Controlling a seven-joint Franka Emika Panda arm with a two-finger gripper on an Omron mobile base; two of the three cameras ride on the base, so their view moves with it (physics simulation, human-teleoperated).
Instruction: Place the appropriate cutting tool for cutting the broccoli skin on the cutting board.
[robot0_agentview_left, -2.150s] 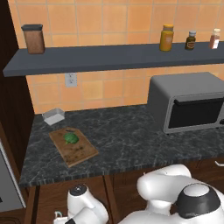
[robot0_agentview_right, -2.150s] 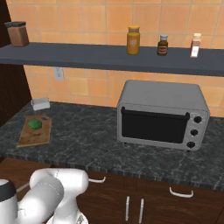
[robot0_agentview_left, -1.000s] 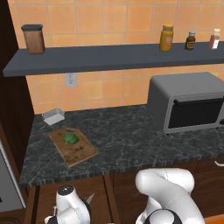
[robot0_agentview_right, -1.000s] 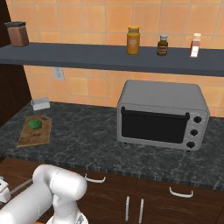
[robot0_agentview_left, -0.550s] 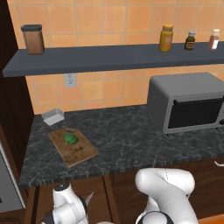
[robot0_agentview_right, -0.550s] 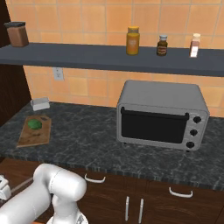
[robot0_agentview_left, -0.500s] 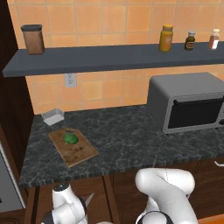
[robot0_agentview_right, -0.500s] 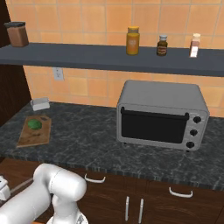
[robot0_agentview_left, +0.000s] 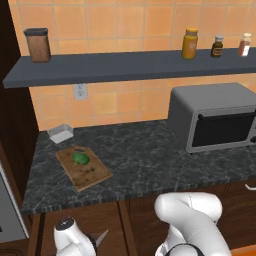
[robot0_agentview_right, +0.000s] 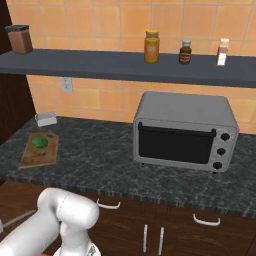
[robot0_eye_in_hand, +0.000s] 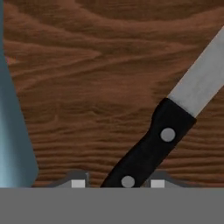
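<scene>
Between the jaws lies the knife (robot0_eye_in_hand: 168, 127), its handle black with two silver rivets, its blade plain silver-grey. Beneath it spreads reddish-brown wood with darker wavy grain (robot0_eye_in_hand: 87, 78), and off to one side of the jaws runs a light-blue strip (robot0_eye_in_hand: 13, 131).

Grey toaster oven (robot0_agentview_left: 214, 117) on dark counter (robot0_agentview_left: 140, 165), small tray (robot0_agentview_left: 60, 133), shelf jars (robot0_agentview_right: 152, 46), perhaps spices.

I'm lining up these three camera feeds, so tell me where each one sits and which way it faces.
Left base view: behind the arm's left, facing the counter with cutting board; white arm lower right.
Right base view: behind its right, facing the toaster oven; arm lower left.
Hand view: along the gripper, at the knife on dark wood.
Both base views share broccoli.
</scene>
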